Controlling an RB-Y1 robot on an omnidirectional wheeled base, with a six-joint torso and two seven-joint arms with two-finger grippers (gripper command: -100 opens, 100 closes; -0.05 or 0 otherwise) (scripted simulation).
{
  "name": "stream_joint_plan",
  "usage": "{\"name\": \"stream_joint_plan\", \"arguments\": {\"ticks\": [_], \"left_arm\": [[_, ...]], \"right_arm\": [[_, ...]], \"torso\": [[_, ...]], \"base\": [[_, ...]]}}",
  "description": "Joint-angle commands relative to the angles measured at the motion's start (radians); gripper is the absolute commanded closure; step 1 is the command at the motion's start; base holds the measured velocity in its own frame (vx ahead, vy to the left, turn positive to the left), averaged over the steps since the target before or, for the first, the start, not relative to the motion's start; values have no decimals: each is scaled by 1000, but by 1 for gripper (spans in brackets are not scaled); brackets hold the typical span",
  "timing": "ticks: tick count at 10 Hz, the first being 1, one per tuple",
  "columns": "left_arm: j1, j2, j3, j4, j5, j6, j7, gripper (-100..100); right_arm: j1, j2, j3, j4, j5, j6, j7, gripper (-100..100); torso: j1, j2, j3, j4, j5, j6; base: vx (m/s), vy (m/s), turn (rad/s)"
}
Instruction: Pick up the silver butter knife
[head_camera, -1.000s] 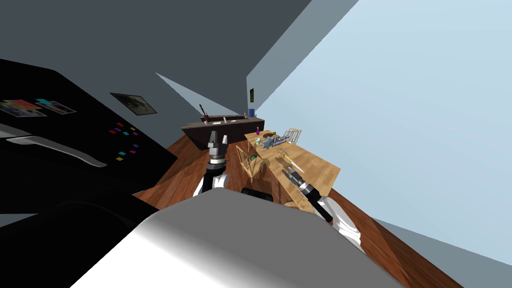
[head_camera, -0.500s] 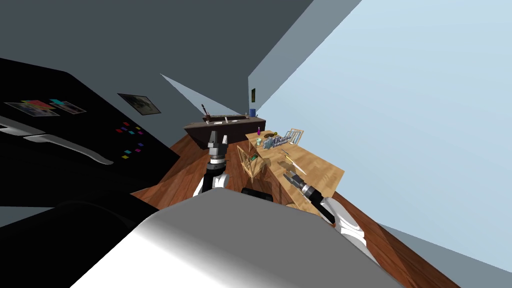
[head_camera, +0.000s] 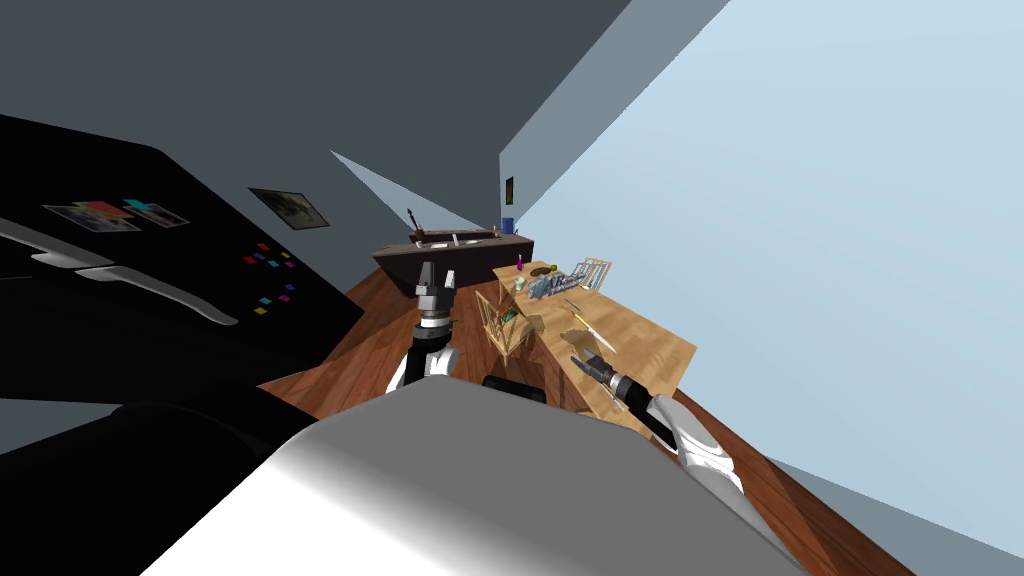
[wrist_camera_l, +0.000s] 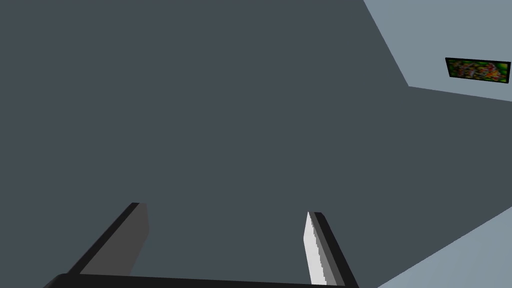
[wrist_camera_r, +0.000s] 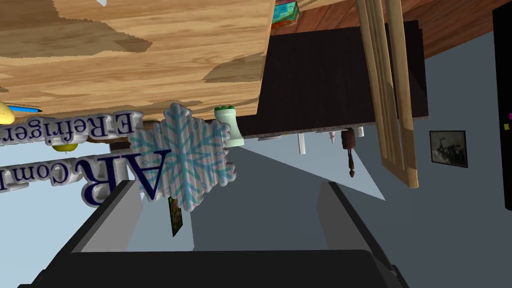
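On the wooden table (head_camera: 645, 345) lies a thin pale sliver (head_camera: 593, 328), most likely the butter knife, just beyond my right gripper (head_camera: 579, 346). That gripper hovers low over the table's near part, its fingers open with nothing between them. In the right wrist view the right gripper (wrist_camera_r: 225, 185) looks along the tabletop (wrist_camera_r: 150, 60) toward a snowflake sign (wrist_camera_r: 182, 155). My left gripper (head_camera: 436, 272) is raised in front of my chest, pointing up. In the left wrist view the left gripper (wrist_camera_l: 225, 209) is open and empty.
A wooden chair (head_camera: 503, 325) stands at the table's left side. The snowflake sign (head_camera: 550, 285), a white bottle (wrist_camera_r: 227, 125) and a wooden rack (head_camera: 592, 270) crowd the table's far end. A dark counter (head_camera: 450, 255) is beyond, and a black fridge (head_camera: 150, 300) is to my left.
The head view has shifted slightly to the left. My right gripper has drawn back a little toward me over the table. The left arm has not moved.
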Motion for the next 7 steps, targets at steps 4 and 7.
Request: {"name": "stream_joint_plan", "arguments": {"ticks": [4, 7], "left_arm": [[0, 0, 0, 0, 0, 0, 0, 0], [0, 0, 0, 0, 0, 0, 0, 0]], "right_arm": [[-27, -40, -10, 123, 115, -25, -4, -100], [-39, -56, -13, 163, 170, -32, -8, -100]], "torso": [[0, 0, 0, 0, 0, 0], [0, 0, 0, 0, 0, 0]], "base": [[12, 5, 35], [11, 4, 28]]}}
